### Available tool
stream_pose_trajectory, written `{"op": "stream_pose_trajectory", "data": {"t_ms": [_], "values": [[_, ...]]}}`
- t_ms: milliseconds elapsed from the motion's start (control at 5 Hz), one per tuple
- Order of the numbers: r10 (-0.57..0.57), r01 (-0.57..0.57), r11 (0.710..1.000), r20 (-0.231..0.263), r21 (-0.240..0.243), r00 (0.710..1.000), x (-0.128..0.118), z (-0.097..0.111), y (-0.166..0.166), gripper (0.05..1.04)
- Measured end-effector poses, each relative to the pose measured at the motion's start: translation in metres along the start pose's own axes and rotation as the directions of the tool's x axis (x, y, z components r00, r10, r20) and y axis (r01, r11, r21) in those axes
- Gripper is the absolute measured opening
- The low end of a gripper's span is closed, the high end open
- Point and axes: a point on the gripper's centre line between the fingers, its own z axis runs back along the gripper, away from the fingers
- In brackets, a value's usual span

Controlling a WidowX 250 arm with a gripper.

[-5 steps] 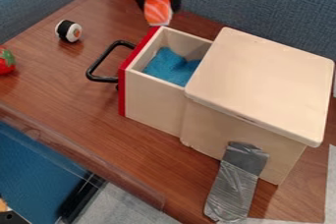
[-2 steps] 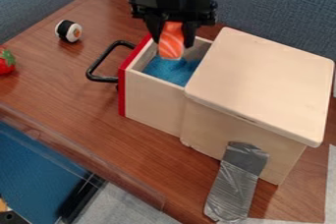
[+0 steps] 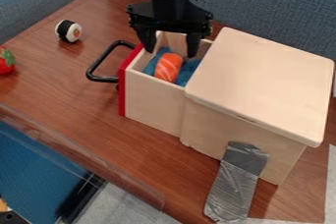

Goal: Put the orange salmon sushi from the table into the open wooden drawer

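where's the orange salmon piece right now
In the camera view, the salmon piece lies on blue cloth inside the open drawer, just below the gripper.

Orange piece [image 3: 169, 67] with white stripes, blue cloth [image 3: 186, 72], pale wooden box [image 3: 263, 83], red drawer front [image 3: 123, 86], black handle [image 3: 97, 66], brown wood-grained table [image 3: 62, 88]
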Motion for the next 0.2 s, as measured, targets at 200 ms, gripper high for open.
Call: {"op": "stream_pose_trajectory", "data": {"t_ms": [200], "values": [[0.026, -0.025, 0.999, -0.031, 0.03, 0.999, 0.003, 0.0104, 0.0157, 1.001]]}}
